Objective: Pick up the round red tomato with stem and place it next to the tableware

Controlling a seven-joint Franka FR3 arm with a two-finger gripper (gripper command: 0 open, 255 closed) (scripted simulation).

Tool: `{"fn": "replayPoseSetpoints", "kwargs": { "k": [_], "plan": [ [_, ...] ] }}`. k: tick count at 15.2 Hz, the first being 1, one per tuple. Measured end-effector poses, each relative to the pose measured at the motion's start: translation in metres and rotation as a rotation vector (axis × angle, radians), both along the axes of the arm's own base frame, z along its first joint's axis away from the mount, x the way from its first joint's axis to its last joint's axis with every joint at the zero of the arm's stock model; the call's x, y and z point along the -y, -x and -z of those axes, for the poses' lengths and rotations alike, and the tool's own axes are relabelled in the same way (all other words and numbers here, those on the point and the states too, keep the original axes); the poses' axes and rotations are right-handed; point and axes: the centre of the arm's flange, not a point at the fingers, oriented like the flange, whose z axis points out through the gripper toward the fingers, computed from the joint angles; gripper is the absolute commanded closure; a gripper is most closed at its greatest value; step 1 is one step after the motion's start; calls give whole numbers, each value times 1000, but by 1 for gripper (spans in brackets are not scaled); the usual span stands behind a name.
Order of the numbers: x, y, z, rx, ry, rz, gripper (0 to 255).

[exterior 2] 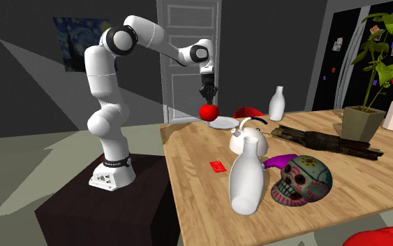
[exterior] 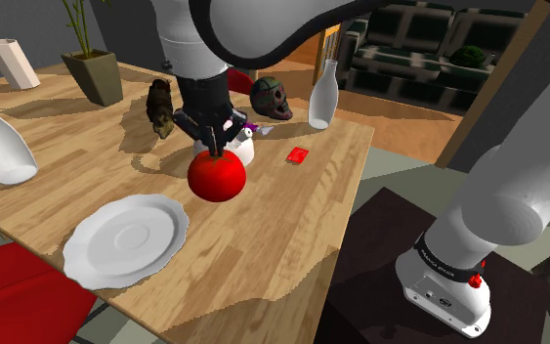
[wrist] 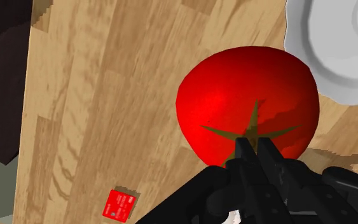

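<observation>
Two fingers (wrist: 245, 151) tight on the stem (wrist: 255, 122); tomato (wrist: 228, 105) just beneath, seemingly off table (wrist: 95, 95)

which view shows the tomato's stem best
The wrist view: the star-shaped stem sits atop the tomato, clasped by the gripper. The shoulder view shows the tomato's side with the gripper covering the stem; the second exterior view, a distant red ball.

Tomato (exterior: 216, 177) hangs under the gripper (exterior: 211, 148) above the table (exterior: 263, 244), plate (exterior: 126, 239) to the shoulder view's lower left, card (exterior: 298, 154) to its right.
</observation>
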Motion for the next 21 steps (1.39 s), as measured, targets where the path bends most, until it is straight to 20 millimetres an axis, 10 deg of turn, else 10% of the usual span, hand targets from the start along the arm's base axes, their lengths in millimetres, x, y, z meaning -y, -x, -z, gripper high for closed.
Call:
{"fn": "replayPoseSetpoints", "kwargs": {
  "k": [21],
  "plan": [
    [1,0,86,0,0,0,255]
  ]
}}
